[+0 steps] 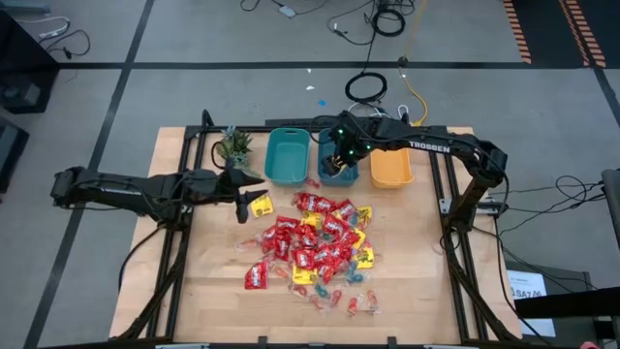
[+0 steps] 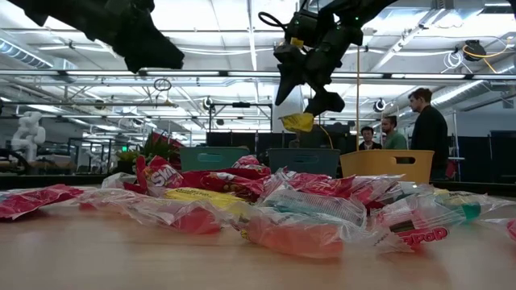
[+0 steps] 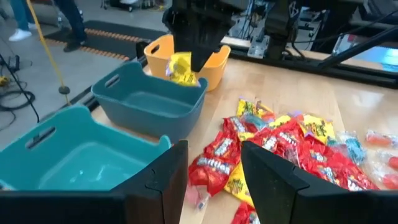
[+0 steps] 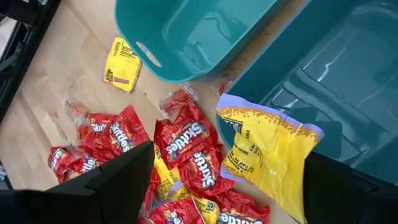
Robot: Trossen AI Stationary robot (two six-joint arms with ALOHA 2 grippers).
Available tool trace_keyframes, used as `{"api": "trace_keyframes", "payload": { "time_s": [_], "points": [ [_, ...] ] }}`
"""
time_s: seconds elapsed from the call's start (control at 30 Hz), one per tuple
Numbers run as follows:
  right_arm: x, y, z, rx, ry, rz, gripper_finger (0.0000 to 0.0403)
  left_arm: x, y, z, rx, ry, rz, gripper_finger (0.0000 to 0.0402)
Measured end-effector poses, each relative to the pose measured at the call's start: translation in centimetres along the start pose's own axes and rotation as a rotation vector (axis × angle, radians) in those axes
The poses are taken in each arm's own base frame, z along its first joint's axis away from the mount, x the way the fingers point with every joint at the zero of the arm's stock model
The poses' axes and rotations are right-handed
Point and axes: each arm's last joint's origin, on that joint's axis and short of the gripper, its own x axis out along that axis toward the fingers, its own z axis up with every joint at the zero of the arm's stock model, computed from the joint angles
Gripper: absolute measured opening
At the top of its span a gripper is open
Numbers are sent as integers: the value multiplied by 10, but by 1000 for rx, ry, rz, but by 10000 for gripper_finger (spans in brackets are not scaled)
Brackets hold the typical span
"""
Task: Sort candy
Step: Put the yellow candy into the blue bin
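Note:
The candy pile [image 1: 320,242] lies mid-table: red and yellow packets and small twist-wrapped pieces, also seen in the low view [image 2: 242,201]. One yellow packet [image 1: 260,205] lies apart on the wood, left of the pile. My left gripper [image 1: 242,201] hovers open above the table beside it, fingers apart [image 3: 214,177]. My right gripper [image 1: 341,153] is over the middle dark-teal bin [image 1: 339,170] with its fingers spread [image 4: 229,155]. Another yellow packet [image 4: 267,155] is in the air between and just below them [image 2: 298,121]. My right gripper points down over the middle bin with its fingers apart. The yellow packet's edge [image 4: 301,186] lies against one finger [image 4: 336,186] in the wrist view, and the other finger stands clear of it. Whether that finger really touches the packet, I cannot tell.
Three bins stand in a row at the far edge: light teal [image 1: 287,155], dark teal, orange [image 1: 391,167]. A small green plant [image 1: 232,145] stands left of them. Bare wood lies left and near of the pile. People stand in the room beyond [image 2: 427,121].

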Motion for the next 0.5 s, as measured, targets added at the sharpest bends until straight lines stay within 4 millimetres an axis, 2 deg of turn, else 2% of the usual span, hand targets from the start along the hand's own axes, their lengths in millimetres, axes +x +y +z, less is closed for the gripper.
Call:
{"api": "trace_keyframes", "payload": {
  "time_s": [0.17, 0.3, 0.5],
  "points": [
    [0, 4, 2, -76, -27, 19, 338, 17, 6, -1, 59, -5, 122, 160],
    [0, 9, 0, -137, -34, 27, 338, 36, 25, -1, 26, 22, 231, 160],
    [1, 11, -2, -177, -31, 30, 338, 69, 59, 8, 19, 95, 170, 160]
  ]
}}
